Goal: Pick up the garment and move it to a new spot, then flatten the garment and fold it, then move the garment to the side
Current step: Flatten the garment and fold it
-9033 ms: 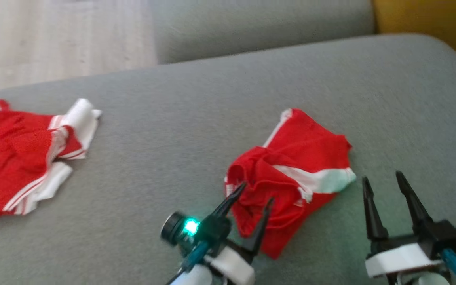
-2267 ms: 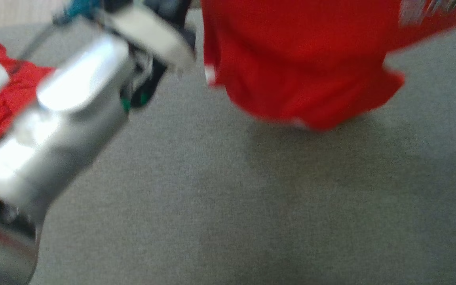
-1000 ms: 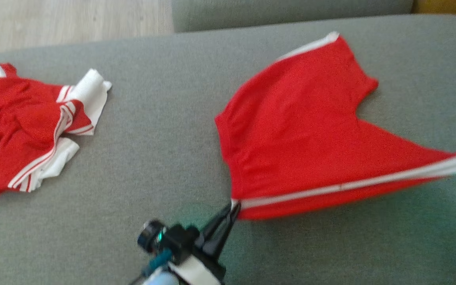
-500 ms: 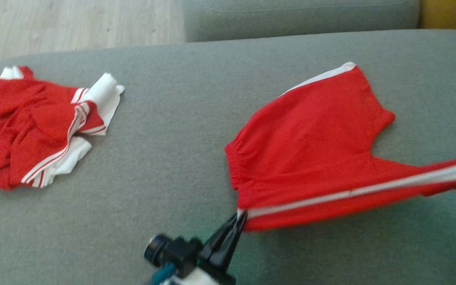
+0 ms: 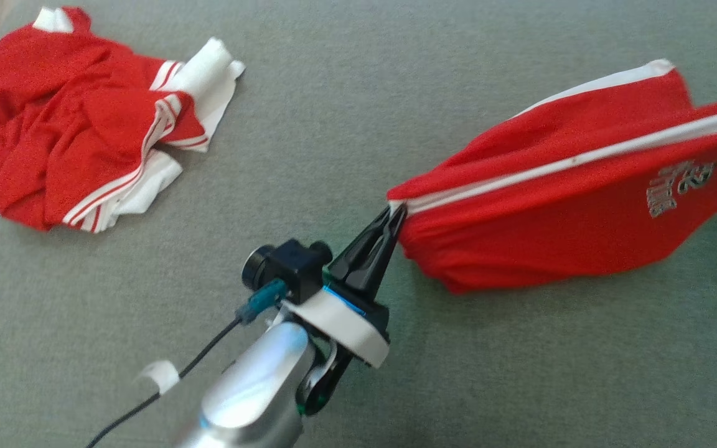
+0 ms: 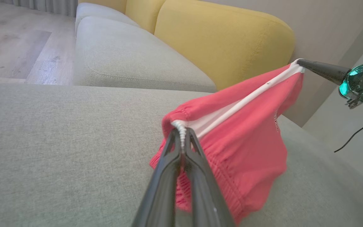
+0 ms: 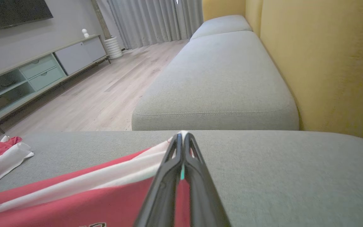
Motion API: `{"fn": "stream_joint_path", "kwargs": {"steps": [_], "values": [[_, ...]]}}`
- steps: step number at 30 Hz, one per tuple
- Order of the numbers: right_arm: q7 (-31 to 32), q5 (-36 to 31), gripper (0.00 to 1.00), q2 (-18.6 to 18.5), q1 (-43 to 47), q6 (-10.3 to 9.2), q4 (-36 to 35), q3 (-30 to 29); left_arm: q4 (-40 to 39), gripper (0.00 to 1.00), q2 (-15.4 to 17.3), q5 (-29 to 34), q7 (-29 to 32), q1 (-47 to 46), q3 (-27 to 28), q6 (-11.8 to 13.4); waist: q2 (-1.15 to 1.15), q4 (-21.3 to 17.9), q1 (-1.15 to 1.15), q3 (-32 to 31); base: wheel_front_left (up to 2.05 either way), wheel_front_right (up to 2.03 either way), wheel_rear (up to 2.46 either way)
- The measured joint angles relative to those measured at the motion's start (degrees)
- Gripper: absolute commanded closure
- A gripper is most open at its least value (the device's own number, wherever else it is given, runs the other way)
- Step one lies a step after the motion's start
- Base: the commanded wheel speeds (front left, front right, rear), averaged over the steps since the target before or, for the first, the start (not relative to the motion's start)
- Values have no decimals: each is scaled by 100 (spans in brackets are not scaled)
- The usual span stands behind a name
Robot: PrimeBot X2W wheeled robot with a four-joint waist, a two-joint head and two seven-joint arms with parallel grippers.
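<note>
Red shorts [image 5: 551,218] with a white side stripe hang stretched between the two claws, above the right half of a grey cushion [image 5: 333,112]. The left claw [image 5: 396,210] sits at the middle of the scene, fingers pressed together and clamped on the waistband end of the stripe. From that pinch the shorts run off to the right and slightly farther away, out past the right edge of the head view. The stripe is pulled taut along the top, and the red cloth droops below it in a loose fold. A grey printed logo shows on the near face, toward the right end. The lowest fold sags close to the cushion; I cannot tell whether it touches.

The right claw [image 7: 183,136] is likewise shut tight, nipping the other end of the stripe at the leg hem. In the left wrist view its dark tip holds that corner higher than the waistband end.

Well apart, at the far left of the cushion, lies a crumpled red and white garment [image 5: 84,118]. Yellow backrests [image 6: 225,34] stand behind the seat, and a wood floor [image 7: 106,88] lies beyond it.
</note>
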Motion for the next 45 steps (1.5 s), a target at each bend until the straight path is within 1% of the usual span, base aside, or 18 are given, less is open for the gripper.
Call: {"fn": "stream_joint_path", "kwargs": {"steps": [3,8,13,14,15,16,17,22,25,27,28,30,31,36,38,41,44,45], "values": [[183,-2,100,-141,-478,0,252,311,45,100,-8,-346,-2,-274,-211,97,0,133,0,159,0,0,0],[388,13,100,-257,-1134,0,697,831,243,100,-18,-845,-18,-766,-582,250,0,321,-1,415,0,0,0],[409,20,100,-313,-1703,0,1099,1319,463,100,-21,-1348,-78,-1201,-938,400,0,458,-1,677,0,0,0],[408,36,91,-312,-1814,0,1177,1407,509,89,-22,-1423,-112,-1280,-996,422,0,477,-1,721,0,0,0],[404,73,62,-305,-1926,0,1266,1499,559,56,-23,-1491,-133,-1357,-1061,448,0,494,-1,759,0,0,0],[397,92,0,-292,-2024,0,1355,1568,611,6,-24,-1556,-165,-1423,-1112,453,0,507,-1,788,0,0,0],[348,129,0,-274,-2114,0,1444,1637,646,0,-25,-1625,-187,-1475,-1148,501,0,515,-1,808,0,0,0],[57,414,0,-138,-2245,0,1661,1915,813,0,-25,-1820,-292,-1566,-1306,653,0,484,-2,715,0,0,0],[-54,743,0,-110,-2125,0,1786,2004,766,0,-26,-1715,-321,-1527,-1244,871,0,467,-3,570,0,0,0],[-63,822,0,-120,-1973,0,1902,2080,505,0,-25,-1313,-323,-1412,-1010,1106,0,462,-3,476,0,0,0],[-63,822,0,-120,-1973,0,1902,2080,505,0,-25,-1313,-323,-1412,-1010,1106,0,462,-3,476,0,0,0],[-136,822,0,-115,-1812,0,2091,2174,133,0,-31,-973,-338,-1166,-767,1252,0,476,-3,393,0,0,0],[-192,826,0,-110,-1705,0,2326,2215,-238,0,-37,-638,-338,-783,-541,1436,0,533,-3,337,0,0,0],[-221,818,0,16,-1701,0,3003,2314,-1173,0,-23,360,-339,186,-140,1947,0,783,-3,249,0,0,0],[-207,814,0,90,-1699,0,3289,2372,-1562,0,-21,639,-341,441,-58,2126,0,901,-3,224,0,0,0],[-133,804,0,171,-1699,0,3656,2450,-2027,0,-19,968,-360,771,-2,2314,0,1083,-2,185,0,0,0],[-31,788,0,231,-1699,0,4028,2494,-2281,0,-15,1155,-365,1107,-15,2391,0,1250,-2,134,0,0,0],[8,783,15,230,-1703,0,4111,2496,-2305,0,-13,1213,-364,1200,-25,2391,0,1292,-3,112,0,0,0]]}}
